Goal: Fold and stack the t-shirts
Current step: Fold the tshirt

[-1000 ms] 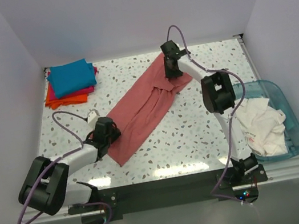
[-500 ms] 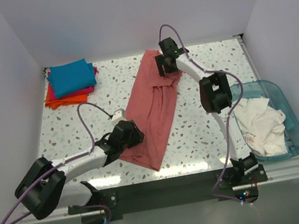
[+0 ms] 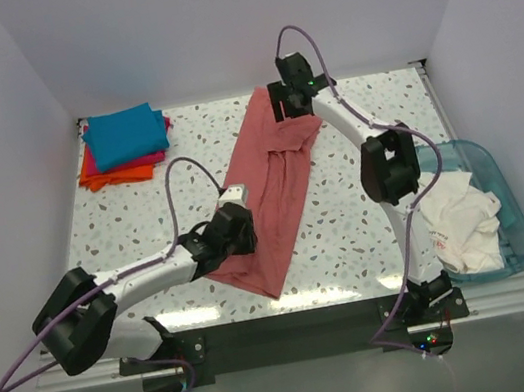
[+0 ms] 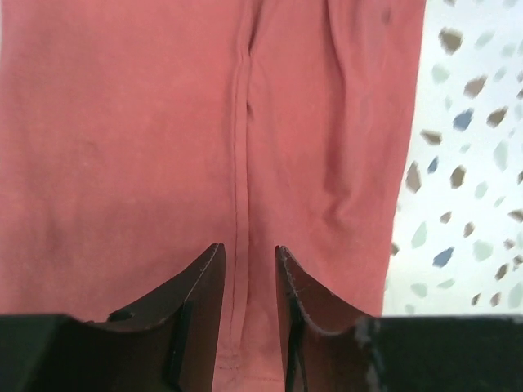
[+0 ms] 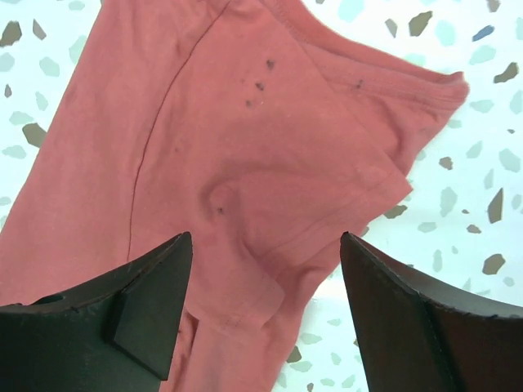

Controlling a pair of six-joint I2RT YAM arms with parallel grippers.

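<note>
**A:** so what was actually seen on the speckled desk [image 3: 369,228]?

**B:** biggest first. The salmon-red t-shirt [image 3: 276,188] was laid out as a long narrow strip, run from the far middle of the desk down toward the near edge. The blue tub [image 3: 515,212] was parked at the right edge, with white cloth [image 3: 458,212] heaped in it.

**A:** and the folded ones?

**B:** stacked in the far left corner, well apart from the red one. The teal-blue shirt [image 3: 124,134] was set on top, the magenta-pink one [image 3: 167,129] was only seen peeking out beneath it, and the orange one [image 3: 116,173] was at the bottom.

**A:** claws?

**B:** the right claw [image 5: 265,238] was spread wide over the shirt's far end, by a sleeve hem, with nothing gripped. The left claw [image 4: 248,253] was drawn nearly together over the near part, and a crease in the cloth was seen running into the slit between its fingers. Whether that cloth was really pinched couldn't be told tbh.
</note>
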